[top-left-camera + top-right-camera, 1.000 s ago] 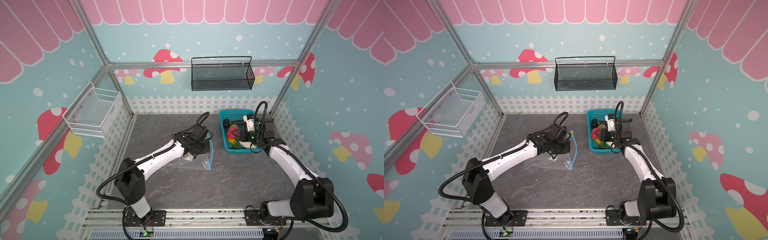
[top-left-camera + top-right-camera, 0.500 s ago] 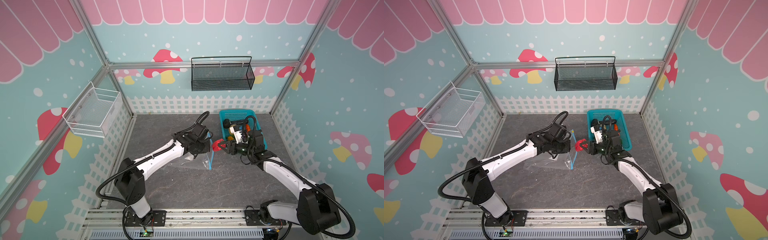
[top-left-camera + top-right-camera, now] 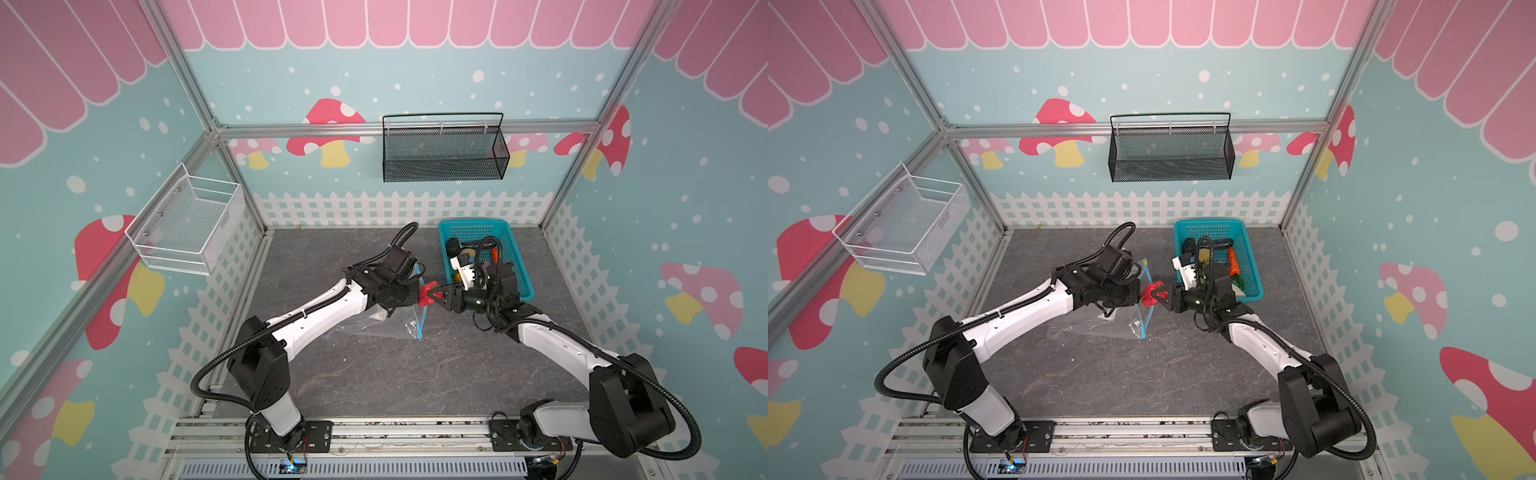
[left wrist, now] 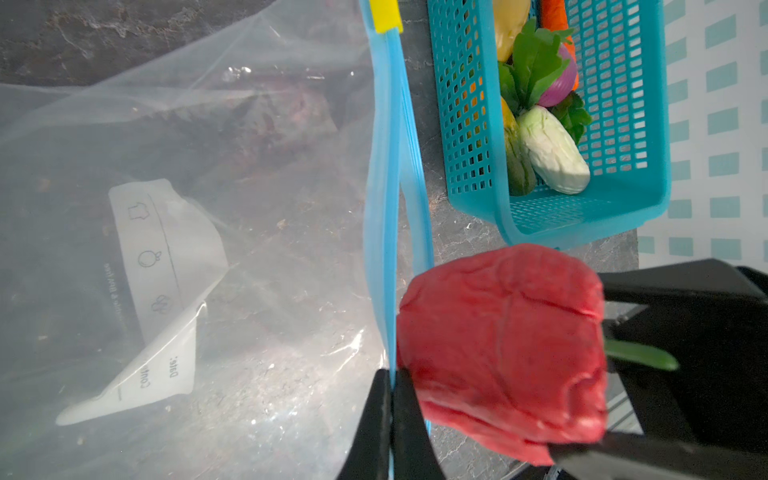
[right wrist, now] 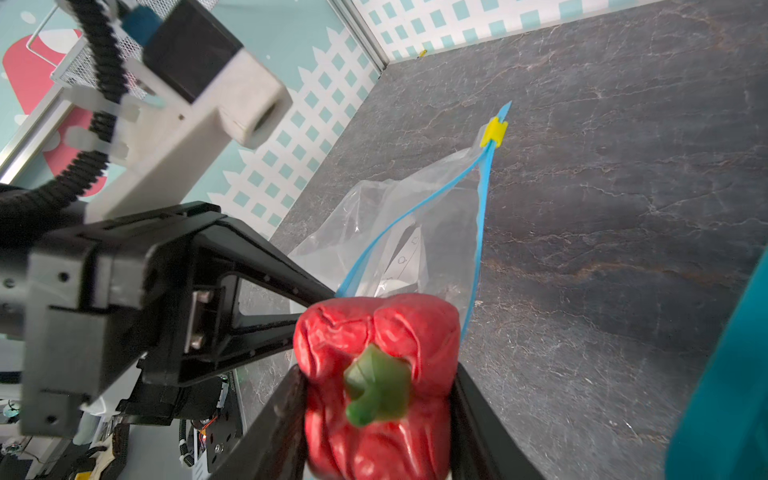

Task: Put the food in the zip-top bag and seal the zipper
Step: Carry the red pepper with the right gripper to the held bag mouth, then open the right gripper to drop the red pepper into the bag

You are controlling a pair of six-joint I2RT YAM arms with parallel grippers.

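Packing has barely begun. The right gripper [image 5: 378, 370] holds a red pepper [image 5: 399, 328] clamped between its jaws at the mouth of the zip-top bag [image 4: 208, 291]. The bag lies on the dark table [image 3: 374, 374] between the two arms. The left gripper [image 4: 392, 386], its jaws pressed together on the upper lip of the blue zipper [image 4: 382, 166], lifts that lip so the mouth gapes. The yellow slider [image 4: 384, 16] sits at the strip's far end, so the zipper is open.

Through the clear plastic only the white label [image 4: 166, 270] shows, so the pepper looks to be the first piece going in. It hangs just beside the raised lip and is not yet inside.

The rest of the food waits in the turquoise basket [image 4: 469, 124] just beside the bag: a white leafy vegetable [image 4: 552, 153], a purple onion [image 4: 559, 83], a carrot [image 4: 555, 10] and a yellow piece [image 4: 509, 25].

Nearly everything is left to do. The pepper must go in, the other pieces must follow, and the slider must then be drawn along the strip.
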